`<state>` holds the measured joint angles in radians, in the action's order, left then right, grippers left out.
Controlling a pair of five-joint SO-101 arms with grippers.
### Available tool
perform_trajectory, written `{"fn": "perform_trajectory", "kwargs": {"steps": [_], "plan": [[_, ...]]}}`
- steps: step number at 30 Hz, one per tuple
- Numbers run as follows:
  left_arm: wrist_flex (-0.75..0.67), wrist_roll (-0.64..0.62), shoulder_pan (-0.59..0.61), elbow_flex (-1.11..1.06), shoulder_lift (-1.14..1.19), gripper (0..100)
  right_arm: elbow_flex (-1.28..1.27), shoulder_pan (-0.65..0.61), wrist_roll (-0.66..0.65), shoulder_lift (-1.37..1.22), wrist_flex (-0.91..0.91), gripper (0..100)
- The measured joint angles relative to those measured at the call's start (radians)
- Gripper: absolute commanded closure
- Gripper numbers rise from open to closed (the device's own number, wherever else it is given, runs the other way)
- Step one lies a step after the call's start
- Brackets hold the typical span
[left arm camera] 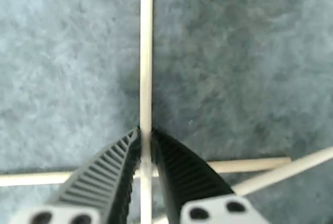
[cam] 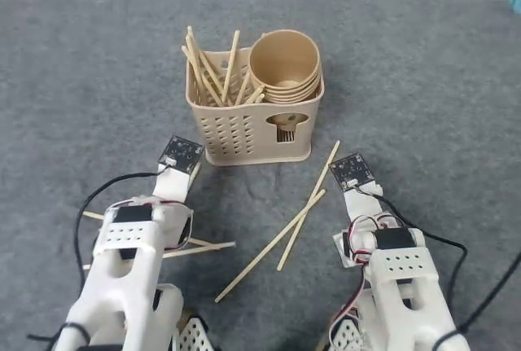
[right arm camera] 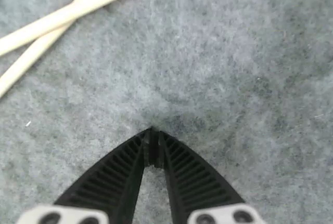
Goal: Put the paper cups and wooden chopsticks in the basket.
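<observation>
A beige perforated basket (cam: 244,135) at the table's middle back holds a stack of paper cups (cam: 283,62) and several wooden chopsticks (cam: 213,70). My left gripper (left arm camera: 145,130) is shut on one chopstick (left arm camera: 146,52), which runs straight out between the fingers, low over the grey mat. Two more chopsticks (left arm camera: 250,166) lie crosswise beneath it. The left arm (cam: 134,241) sits just in front of the basket's left corner. My right gripper (right arm camera: 152,130) is shut on nothing, close above bare mat, with two loose chopsticks (right arm camera: 62,13) lying nearby.
Two crossed chopsticks (cam: 308,208) lie on the grey mat (cam: 423,107) between the arms, in front of the basket. Further chopsticks (cam: 207,247) poke out from under the left arm. The right arm (cam: 395,265) stands at the front right, with black cables trailing beside it.
</observation>
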<state>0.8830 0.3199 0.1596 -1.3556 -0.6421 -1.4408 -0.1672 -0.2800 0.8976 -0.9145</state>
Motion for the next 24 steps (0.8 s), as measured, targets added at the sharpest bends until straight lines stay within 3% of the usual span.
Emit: {"fn": "perform_trajectory", "kwargs": {"steps": [5,15,24], "plan": [[0.121,0.000,0.028,0.061,0.000,99,0.000,0.000,0.000,0.000,0.000,99.1],[0.278,-0.005,0.267,0.328,0.000,99,0.000,0.000,0.000,0.000,0.000,99.1],[0.249,-0.021,0.307,0.499,0.000,99,0.000,0.000,0.000,0.000,0.000,99.1]]}}
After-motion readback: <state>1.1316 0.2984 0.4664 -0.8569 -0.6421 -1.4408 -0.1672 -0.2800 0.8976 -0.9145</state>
